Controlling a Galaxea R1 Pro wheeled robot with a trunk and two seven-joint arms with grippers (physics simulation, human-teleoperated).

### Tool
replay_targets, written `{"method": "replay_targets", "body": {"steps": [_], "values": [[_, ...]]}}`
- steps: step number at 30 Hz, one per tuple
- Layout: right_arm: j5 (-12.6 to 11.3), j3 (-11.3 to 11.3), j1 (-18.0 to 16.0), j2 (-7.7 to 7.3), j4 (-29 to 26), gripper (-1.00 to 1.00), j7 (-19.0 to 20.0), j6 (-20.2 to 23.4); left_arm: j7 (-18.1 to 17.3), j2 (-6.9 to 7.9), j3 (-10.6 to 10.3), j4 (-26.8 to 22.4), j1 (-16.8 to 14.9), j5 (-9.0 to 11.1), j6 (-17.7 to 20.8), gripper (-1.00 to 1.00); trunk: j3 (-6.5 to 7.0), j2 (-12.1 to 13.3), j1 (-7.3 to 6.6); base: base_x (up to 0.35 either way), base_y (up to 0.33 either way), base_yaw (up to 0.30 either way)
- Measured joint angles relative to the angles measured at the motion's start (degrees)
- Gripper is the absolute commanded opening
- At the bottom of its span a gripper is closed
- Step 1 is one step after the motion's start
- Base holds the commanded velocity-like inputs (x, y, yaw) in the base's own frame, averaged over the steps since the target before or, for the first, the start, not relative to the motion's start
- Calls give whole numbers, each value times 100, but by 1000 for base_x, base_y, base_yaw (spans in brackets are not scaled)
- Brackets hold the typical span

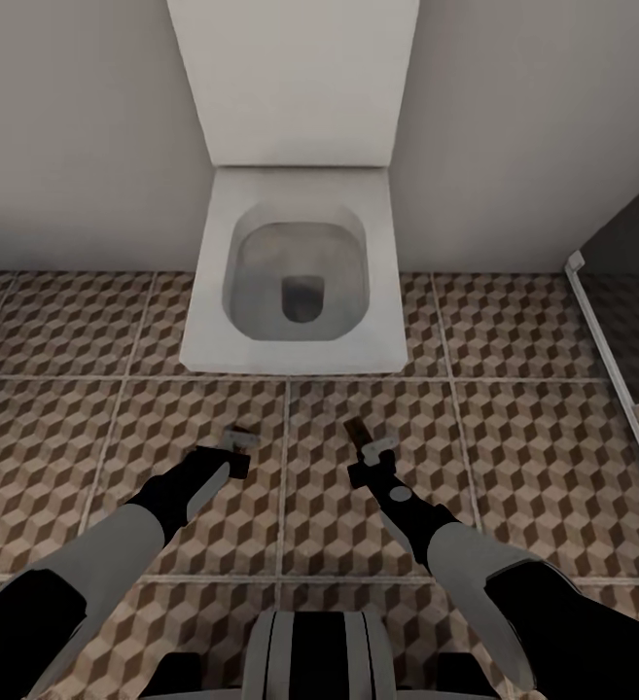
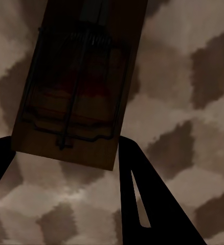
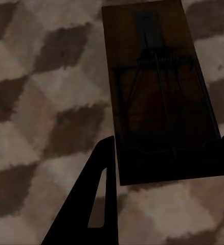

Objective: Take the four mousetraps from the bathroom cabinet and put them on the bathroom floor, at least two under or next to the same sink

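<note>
Head view: toilet [image 1: 295, 272] on cube-patterned bathroom floor [image 1: 533, 428] (grey walls).

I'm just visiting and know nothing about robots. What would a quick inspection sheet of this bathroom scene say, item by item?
Surface: cube-patterned brown, beige and white tiled floor with pale grout lines.
Job's things: a flat brown wooden mousetrap with dark wire parts sits between the left hand's fingers; a second mousetrap sits between the right hand's fingers. Both are held above the tiles.
Clutter: nothing seen.
Grippers: left hand and right hand both reach forward, low over the floor, in front of the toilet.
Cables: nothing seen.
Surroundings: white square toilet against a pale wall; a dark panel with a pale frame at the right edge.
</note>
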Motion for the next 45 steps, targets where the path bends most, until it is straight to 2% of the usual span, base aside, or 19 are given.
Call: {"method": "replay_targets", "body": {"steps": [8, 9, 45], "values": [[0, 0, 0, 0, 0, -100, -2, 0, 0, 0, 0, 8, 0, -1, -4, -100, -32, 0, 0, 0, 0, 0], [0, 0, 0, 0, 0, -100, -1, 0, -1, 0, 1, 8, 0, -1, -5, 100, -33, 0, 0, 0, 0, 0], [0, 0, 0, -5, -1, -100, -1, 1, -2, 0, -2, 3, 69, -20, -1, 100, -34, 0, -2, 21, 13, 0]]}}
